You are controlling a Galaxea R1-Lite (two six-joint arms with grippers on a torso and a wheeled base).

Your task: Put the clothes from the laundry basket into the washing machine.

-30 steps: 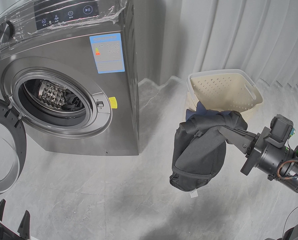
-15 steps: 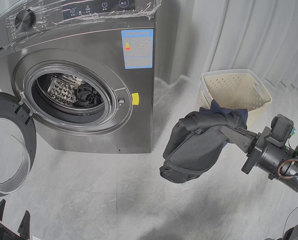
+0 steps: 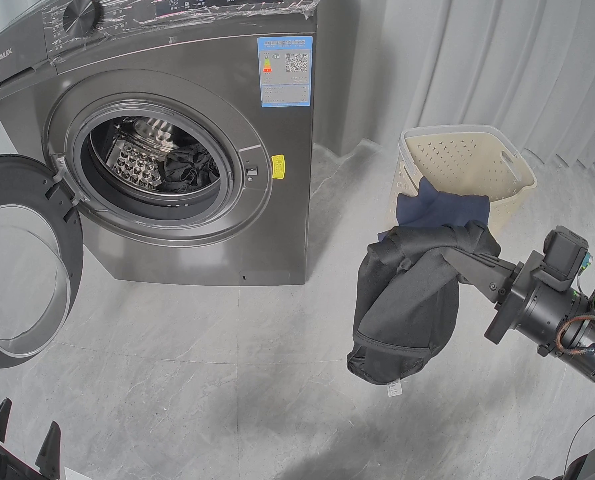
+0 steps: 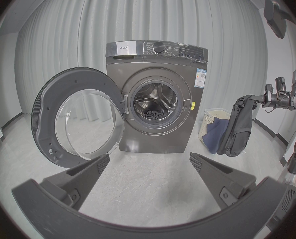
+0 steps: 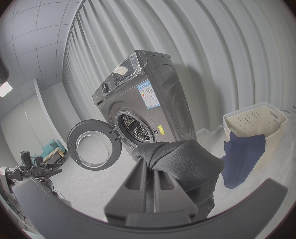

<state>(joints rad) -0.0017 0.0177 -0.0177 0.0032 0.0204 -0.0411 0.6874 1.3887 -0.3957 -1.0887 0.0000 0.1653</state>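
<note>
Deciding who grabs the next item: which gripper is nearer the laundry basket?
Right. The right gripper, shut on a dark garment, hangs just in front of the laundry basket. The left gripper sits low on the far side, facing the open washer door.

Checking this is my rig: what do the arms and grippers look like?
The left gripper and right gripper are dark grey, each with two tapering wedge fingers. The right arm's wrist is a black cylinder topped by a boxy camera with a green mark; an orange-brown cable loops along it.
</note>
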